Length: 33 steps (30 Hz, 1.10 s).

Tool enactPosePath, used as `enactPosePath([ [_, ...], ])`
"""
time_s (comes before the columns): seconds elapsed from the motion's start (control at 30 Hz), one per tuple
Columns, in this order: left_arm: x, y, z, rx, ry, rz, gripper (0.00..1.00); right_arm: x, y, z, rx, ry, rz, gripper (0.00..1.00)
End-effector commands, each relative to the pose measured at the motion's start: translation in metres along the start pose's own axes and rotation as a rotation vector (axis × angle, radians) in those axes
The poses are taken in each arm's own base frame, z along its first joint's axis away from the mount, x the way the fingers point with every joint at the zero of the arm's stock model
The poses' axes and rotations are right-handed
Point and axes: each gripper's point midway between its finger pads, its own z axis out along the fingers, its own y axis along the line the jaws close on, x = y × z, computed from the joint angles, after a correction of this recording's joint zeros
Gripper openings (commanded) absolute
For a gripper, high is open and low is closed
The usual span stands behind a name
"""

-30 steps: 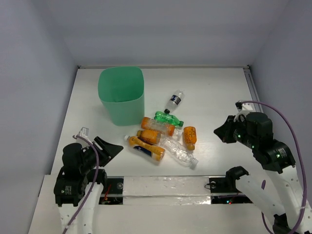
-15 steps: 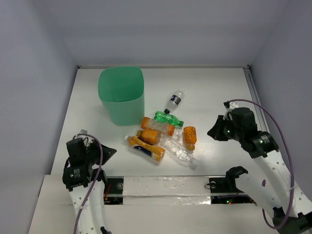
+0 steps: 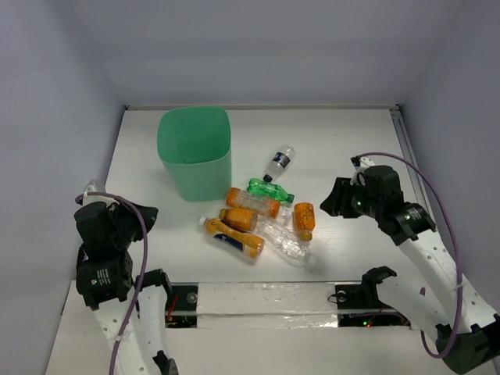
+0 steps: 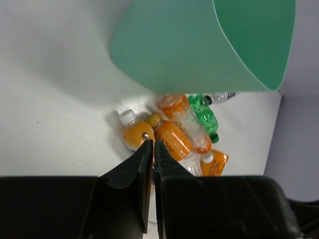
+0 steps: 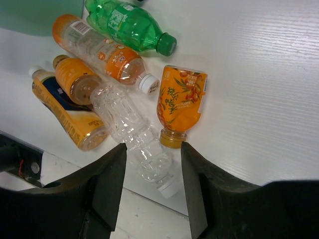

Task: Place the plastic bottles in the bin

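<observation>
Pale grey walls point(image 3: 258, 55) closed in 3 sides of the white, faintly grained table point(image 3: 351, 133), which showed bare board to the right and far side. The mint-green bin point(image 3: 199, 176) stood upright at the far left, open mouth up, and nothing could be seen inside it. In the left wrist view its tapering wall point(image 4: 189, 50) filled the upper half. All 7 plastic bottles point(image 3: 266, 215) lay on their sides on the table, 6 bunched just right of and nearer than the bin. The dark-labelled clear bottle point(image 3: 278, 162) lay a little beyond them. The right arm was plainly the nearer one. The right gripper point(image 3: 334, 200) hung just right of the heap with its fingers spread wide and nothing between them. The squat orange bottle point(image 3: 304, 219) lay closest to it, on the heap's right edge. In the right wrist view that bottle point(image 5: 180, 102) lay ahead of the open gripper point(image 5: 152, 184). Its long axis ran almost straight away from the fingers, gold cap toward them, so the jaws stood across its width. The clear ribbed bottle point(image 5: 132, 127) touched it on the left and ran slantwise toward the gap, which could crowd a grasp. The green bottle point(image 5: 127, 25) lay farther off. The left gripper point(image 4: 153, 149) sat well left of the heap, pinched closed on nothing and pointed toward the bottles under the bin.
</observation>
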Motion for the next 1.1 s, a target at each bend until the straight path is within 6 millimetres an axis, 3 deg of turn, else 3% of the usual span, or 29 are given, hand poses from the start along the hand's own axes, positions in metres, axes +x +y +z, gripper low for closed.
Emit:
enactPosePath([
  [0.0, -0.039, -0.004, 0.005, -0.04, -0.147, -0.057, 0.04, -0.009, 0.013, 0.002, -0.071, -0.048, -0.021, 0.54],
  [0.07, -0.081, -0.031, -0.005, -0.017, -0.238, -0.063, 0.03, -0.006, 0.015, 0.004, -0.088, -0.038, -0.005, 0.54],
  [0.13, -0.12, -0.076, -0.024, 0.09, -0.318, -0.088, 0.04, -0.004, 0.018, 0.004, -0.107, -0.029, -0.004, 0.54],
  [0.2, -0.143, -0.095, -0.028, 0.136, -0.37, -0.094, 0.04, -0.006, 0.018, 0.004, -0.101, -0.038, -0.011, 0.56],
  [0.3, -0.164, -0.112, -0.034, 0.207, -0.449, -0.111, 0.02, -0.008, 0.02, 0.006, -0.114, -0.032, -0.009, 0.56],
  [0.37, -0.162, -0.123, -0.029, 0.247, -0.429, -0.118, 0.02, -0.006, 0.023, 0.009, -0.129, -0.015, -0.004, 0.57],
  [0.4, -0.17, -0.124, -0.027, 0.22, -0.459, -0.115, 0.02, -0.006, 0.023, 0.01, -0.129, -0.013, -0.004, 0.57],
  [0.43, -0.183, -0.136, -0.026, 0.215, -0.481, -0.102, 0.02, -0.007, 0.022, 0.01, -0.123, -0.019, -0.003, 0.56],
  [0.47, -0.171, -0.165, -0.021, 0.271, -0.424, -0.063, 0.02, -0.007, 0.022, 0.011, -0.125, -0.023, 0.001, 0.56],
  [0.5, -0.176, -0.181, -0.015, 0.245, -0.449, -0.061, 0.02, -0.007, 0.023, 0.013, -0.13, -0.022, 0.003, 0.55],
  [0.53, -0.183, -0.232, -0.003, 0.264, -0.44, -0.034, 0.02, -0.009, 0.024, 0.014, -0.137, -0.026, 0.01, 0.54],
  [0.57, -0.133, -0.288, -0.011, 0.35, -0.339, 0.056, 0.02, -0.011, 0.026, 0.013, -0.139, -0.03, 0.012, 0.53],
  [0.6, -0.134, -0.279, 0.0, 0.166, -0.399, 0.163, 0.02, -0.015, 0.027, 0.012, -0.138, -0.036, 0.01, 0.45],
  [0.63, -0.138, -0.326, -0.003, 0.207, -0.419, 0.133, 0.02, -0.018, 0.025, 0.009, -0.118, -0.047, 0.004, 0.4],
  [0.67, -0.117, -0.34, -0.009, 0.235, -0.384, 0.158, 0.01, -0.031, 0.03, -0.001, -0.122, -0.089, -0.012, 0.37],
  [0.7, -0.107, -0.344, -0.01, 0.231, -0.376, 0.203, 0.01, -0.036, 0.031, -0.006, -0.115, -0.104, -0.021, 0.36],
  [0.77, -0.064, -0.361, -0.006, 0.258, -0.321, 0.278, 0.01, -0.04, 0.031, -0.015, -0.099, -0.119, -0.028, 0.33],
  [0.8, -0.034, -0.388, -0.023, 0.357, -0.307, 0.251, 0.01, -0.045, 0.034, -0.022, -0.103, -0.138, -0.031, 0.31],
  [0.83, 0.004, -0.372, -0.014, 0.351, -0.261, 0.352, 0.01, -0.045, 0.032, -0.025, -0.091, -0.146, -0.019, 0.3],
  [0.9, 0.041, -0.374, -0.025, 0.448, -0.199, 0.303, 0.03, -0.044, 0.029, -0.028, -0.079, -0.158, -0.005, 0.25],
  [0.93, 0.073, -0.357, -0.027, 0.44, -0.131, 0.289, 0.02, -0.044, 0.025, -0.031, -0.056, -0.18, 0.013, 0.25],
  [1.0, 0.103, -0.329, -0.025, 0.38, -0.078, 0.328, 0.02, -0.039, 0.019, -0.032, -0.034, -0.182, 0.026, 0.21],
  [1.03, 0.135, -0.313, -0.031, 0.379, -0.023, 0.384, 0.02, -0.034, 0.014, -0.03, -0.02, -0.174, 0.03, 0.2],
  [1.07, 0.152, -0.305, -0.037, 0.373, 0.022, 0.347, 0.02, -0.031, 0.01, -0.029, 0.002, -0.172, 0.047, 0.19],
])
